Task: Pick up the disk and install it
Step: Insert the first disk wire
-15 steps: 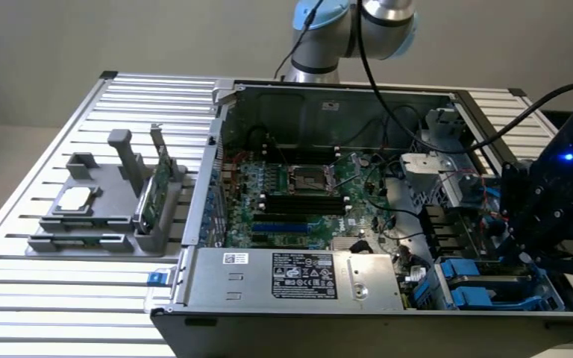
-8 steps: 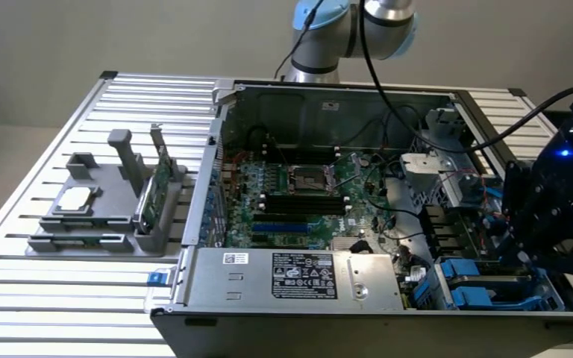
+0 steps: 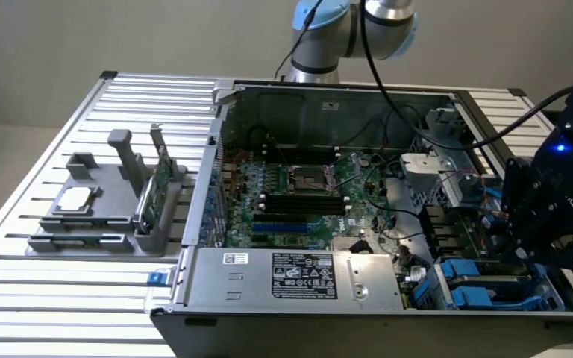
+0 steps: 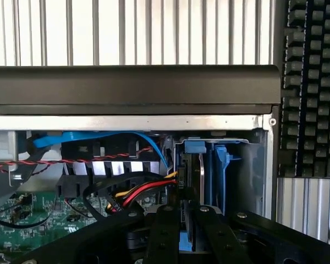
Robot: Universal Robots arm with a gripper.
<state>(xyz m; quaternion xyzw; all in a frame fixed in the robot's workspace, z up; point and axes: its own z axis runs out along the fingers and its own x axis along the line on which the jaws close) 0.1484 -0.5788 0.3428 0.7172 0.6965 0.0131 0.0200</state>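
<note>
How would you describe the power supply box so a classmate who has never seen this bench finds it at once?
Start at the open computer case on the slatted table. Along its near wall, beside the green motherboard, lies a long silver metal box. It alone carries a dark printed label on top, unlike the blue carriers toward the exterior view's right.
</note>
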